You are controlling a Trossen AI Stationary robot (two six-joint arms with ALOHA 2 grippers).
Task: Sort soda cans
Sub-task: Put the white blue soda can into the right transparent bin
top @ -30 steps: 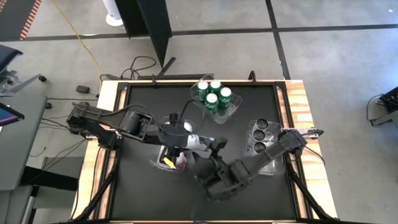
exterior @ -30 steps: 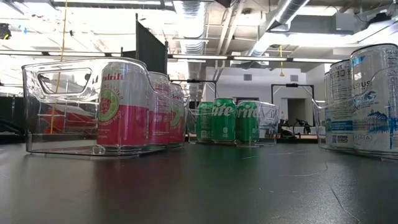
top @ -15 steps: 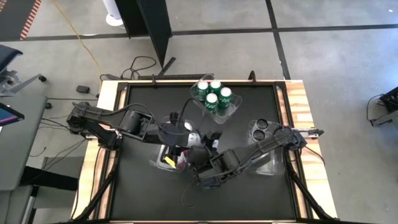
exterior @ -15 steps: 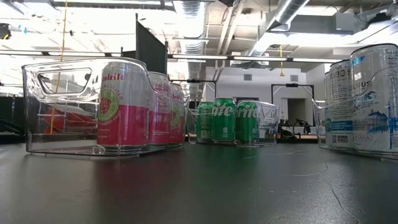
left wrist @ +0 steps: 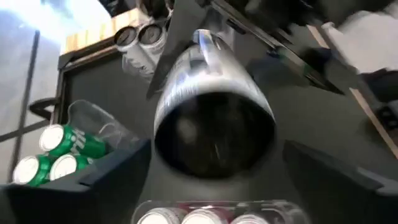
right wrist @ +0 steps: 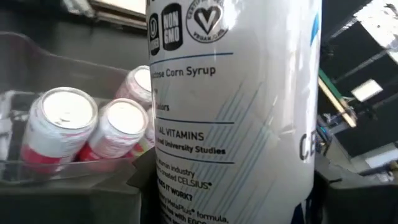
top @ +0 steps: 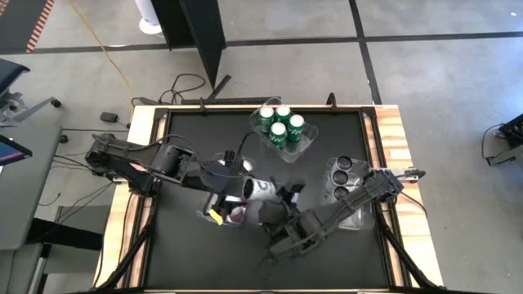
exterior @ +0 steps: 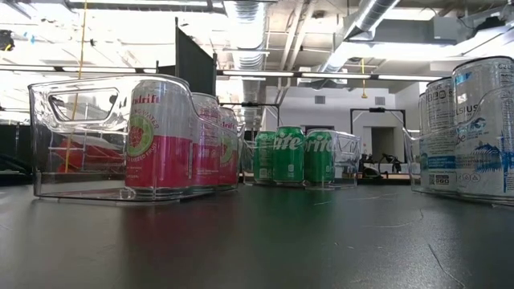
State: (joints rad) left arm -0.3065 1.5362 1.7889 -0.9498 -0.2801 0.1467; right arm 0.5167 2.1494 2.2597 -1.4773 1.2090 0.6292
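A white-and-silver soda can point(top: 260, 189) hangs above the table's middle, between my two grippers. My right gripper point(top: 278, 198) is shut on it. My left gripper point(top: 239, 188) stands open, its fingers point(left wrist: 112, 171) wide on either side of the can's top end point(left wrist: 214, 127), apart from it. Pink soda cans point(right wrist: 62, 124) stand in a clear bin point(top: 222, 214) just below. Green cans point(top: 282, 128) fill a bin at the far middle. Dark-topped white cans point(top: 341, 171) stand in a bin on the right. Neither gripper shows in the low view. My right gripper pinches the can's side wall point(right wrist: 186, 180) between its two fingers point(right wrist: 140, 186), one on each side, lying across the can. The can is lifted clear of the table, lying tilted with its top end toward my left gripper, above the pink cans' bin.
The three clear bins stand left of middle point(exterior: 80, 136), far middle point(exterior: 337, 152) and right point(exterior: 426, 160). The black tabletop point(top: 196, 253) lies bare along the near edge. A wooden rim point(top: 392, 131) frames the table.
My right gripper swung in toward my left gripper and the can, then drew back a little toward the table's right. The can has shifted with it, away from my left gripper's fingers. My left arm has drawn back a little to the left.
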